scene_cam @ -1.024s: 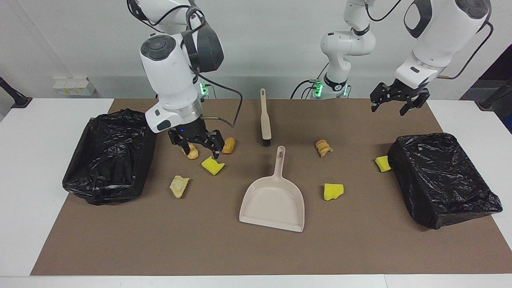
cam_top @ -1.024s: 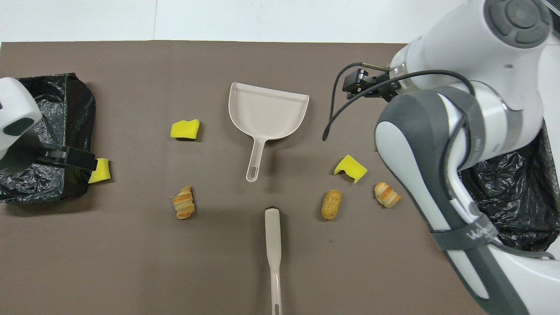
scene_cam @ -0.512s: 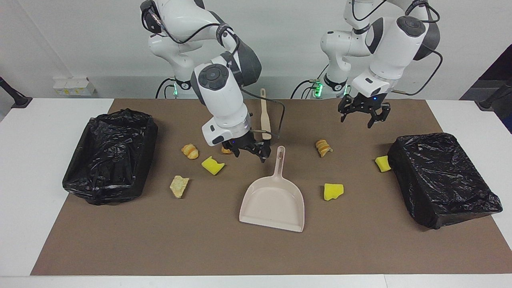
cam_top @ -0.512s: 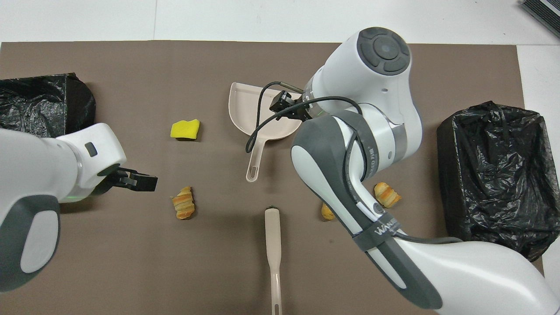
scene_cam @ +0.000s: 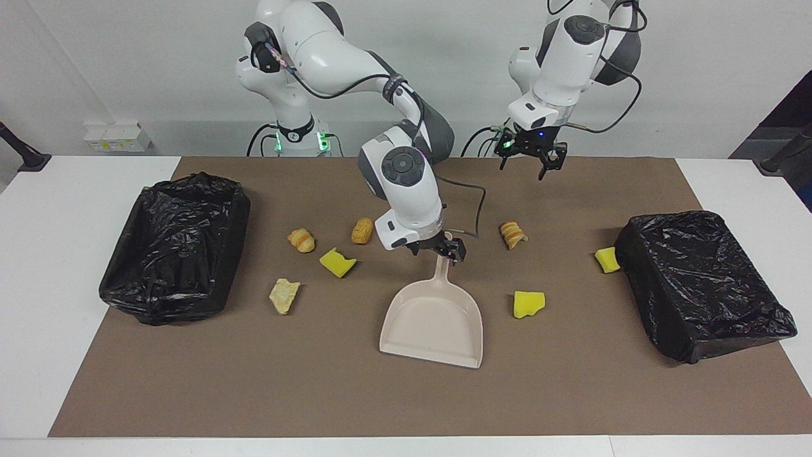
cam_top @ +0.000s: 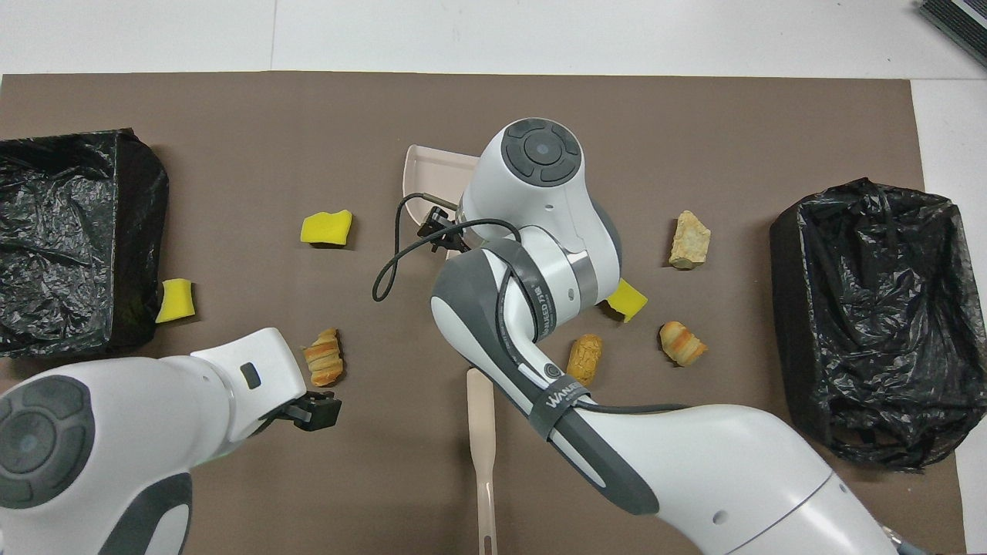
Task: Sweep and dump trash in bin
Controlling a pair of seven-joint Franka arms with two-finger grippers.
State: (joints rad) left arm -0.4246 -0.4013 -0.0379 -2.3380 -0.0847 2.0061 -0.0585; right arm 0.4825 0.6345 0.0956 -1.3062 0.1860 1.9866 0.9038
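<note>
Swinging my right hand (scene_cam: 439, 252) away from the pastries, I brought it down at the top of the dustpan (scene_cam: 434, 320) handle. Its fingers were spread wide and gripped nothing yet. My left hand (scene_cam: 531, 170) came in from its bin (scene_cam: 704, 282) to hang over the mat (scene_cam: 571, 393) between a croissant (scene_cam: 512, 234) and the brush (cam_top: 482, 439), also fully open and empty. By my reckoning, pan and brush were lined up for pickup, and no sweeping had begun.

The trash (scene_cam: 337, 262) lay untouched on the desk. Seven scraps, yellow sponge chunks and golden-brown bread bits, sat scattered toward both ends from the dustpan, one sponge just beside the left arm's bin.
</note>
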